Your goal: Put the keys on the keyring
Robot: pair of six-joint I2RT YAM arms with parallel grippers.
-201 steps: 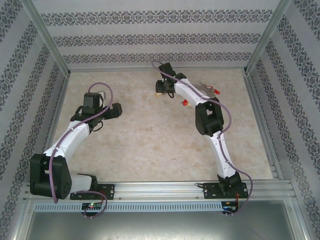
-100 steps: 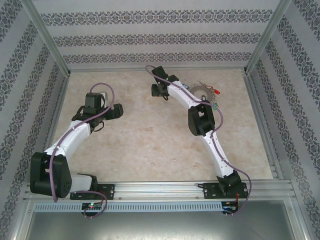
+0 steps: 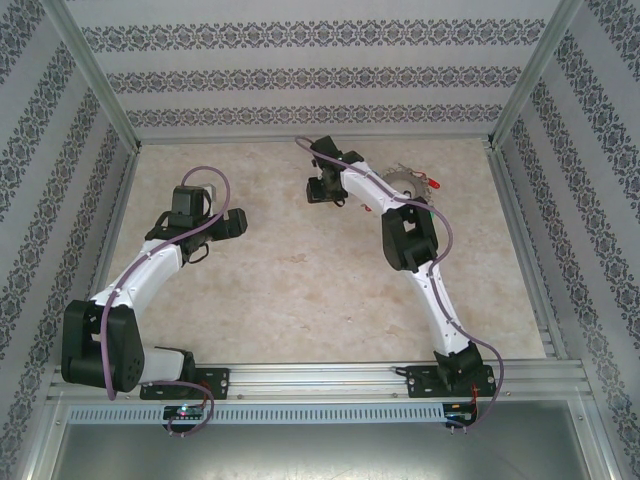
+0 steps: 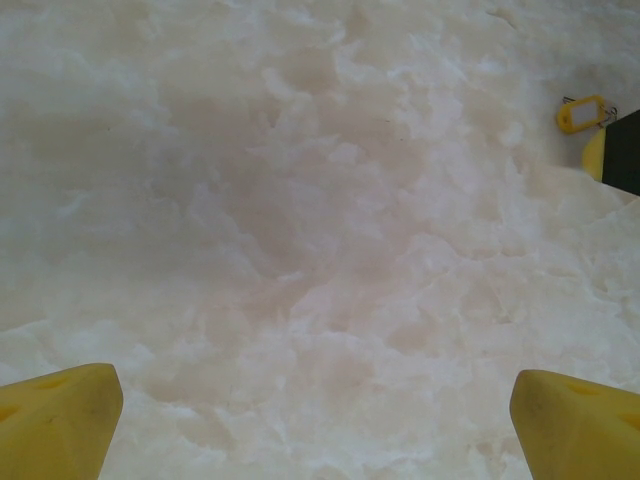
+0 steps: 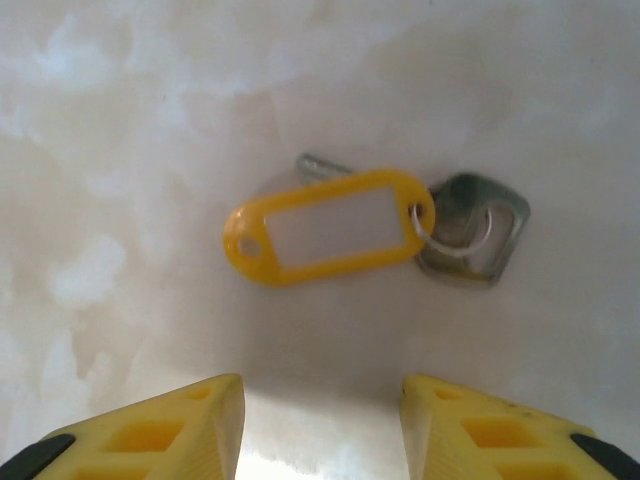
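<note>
Top external puts your left arm point(image 3: 150, 265) well to the left of the keyring point(image 3: 408, 178), out over bare surface point(image 3: 280, 280). On the left wrist view, the left tool point(image 4: 318, 425) is released. Its two yellow fingertips point(image 4: 55, 420) stand at opposite bottom corners, with bare surface between them and nothing gripped. Up at the right edge of that view you can see the yellow-tagged key point(image 4: 584, 112), with a yellow finger of the right tool just beside it.

Moving right, the right wrist view shows you that key lying flat on the surface, left of the keyring and apart from it. A small wire loop point(image 5: 452, 232) joins its tag point(image 5: 330, 228) to the grey square head point(image 5: 500, 225), and the tip of the blade pokes out from behind the tag's upper edge. The right tool point(image 5: 320, 425) hangs just short of the tag, jaws parted, with bare surface between its fingers. It grips nothing and touches nothing.

Back on top external, the right tool sits just left of the keyring, and its arm crosses over the ring's left side. The keyring lies flat towards the far right of the surface, with a red tag point(image 3: 436, 186) sticking out on its right side.
</note>
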